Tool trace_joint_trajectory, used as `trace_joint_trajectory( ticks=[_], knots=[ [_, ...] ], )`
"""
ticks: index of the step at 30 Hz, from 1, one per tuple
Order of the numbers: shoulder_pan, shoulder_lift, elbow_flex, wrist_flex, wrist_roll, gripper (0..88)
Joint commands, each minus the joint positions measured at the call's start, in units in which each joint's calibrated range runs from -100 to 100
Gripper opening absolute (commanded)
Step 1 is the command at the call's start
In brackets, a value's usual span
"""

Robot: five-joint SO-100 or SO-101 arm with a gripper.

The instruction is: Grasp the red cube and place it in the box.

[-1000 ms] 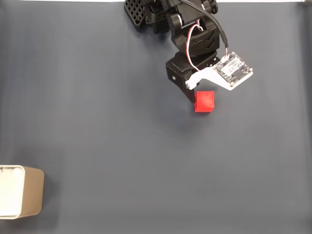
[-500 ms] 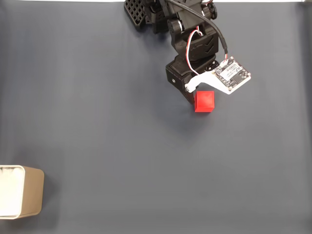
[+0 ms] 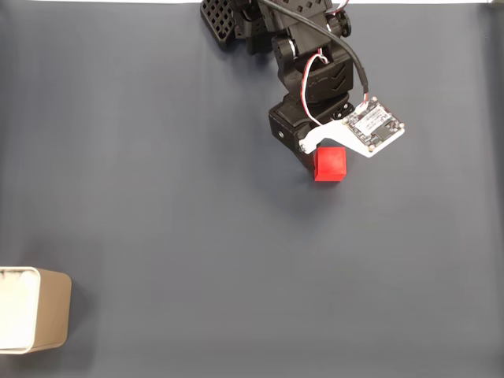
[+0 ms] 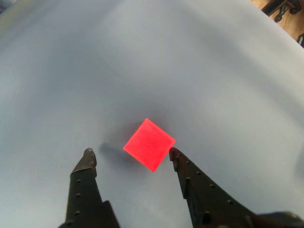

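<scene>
Fixed view: the arm [image 3: 311, 71] reaches down from the top edge over a dark grey table [image 3: 197, 197]. A white bracket with a circuit board [image 3: 370, 126] sits on its wrist. The cube [image 3: 330, 164] rests on the table directly below the arm's black head, its upper edge partly covered by the bracket. The box [image 3: 43, 309] stands at the lower left corner, cut by the frame edge, well apart from cube and arm; its white interior shows at the left.

Wrist view: the end effector [image 4: 129, 154] is spread wide and holds nothing. Its two dark fingers rise from the bottom edge. The cube [image 4: 149, 144] lies between the fingertips, turned corner-on, flat on the table. The right fingertip [image 4: 175, 155] is just beside the cube's right corner; whether it touches cannot be told. The left fingertip [image 4: 88, 156] stands clear of the cube, with bare table and shadow between them.
</scene>
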Motion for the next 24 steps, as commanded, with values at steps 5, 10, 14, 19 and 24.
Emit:
trace_joint_trajectory(
  ticks=[5,10,14,19,24],
  knots=[
    [-1.5,0.5,-1.2,-2.1,-1.3,36.4],
    [-2.2,0.9,-1.5,-2.6,-1.8,36.5],
    [-2.9,1.3,-2.1,-2.6,-2.3,36.5],
    [-3.7,1.8,-3.0,-2.6,-2.6,36.7],
    [-4.1,2.0,-3.4,-3.5,-2.3,36.8]
  ],
)
